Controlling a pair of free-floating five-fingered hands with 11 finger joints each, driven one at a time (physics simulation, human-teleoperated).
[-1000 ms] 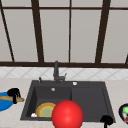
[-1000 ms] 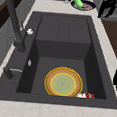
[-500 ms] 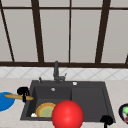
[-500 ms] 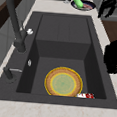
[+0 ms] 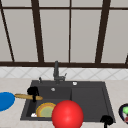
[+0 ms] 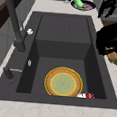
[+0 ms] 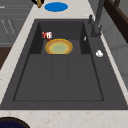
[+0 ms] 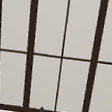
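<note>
Seemingly left robot hand (image 5: 33, 92) clamped on wooden item near blue plate, over sink (image 5: 87, 100).

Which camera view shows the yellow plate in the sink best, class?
The left side view: the plate lies whole and close on the sink floor. The right side view shows it whole but farther off; in the front view a red ball covers part.
</note>
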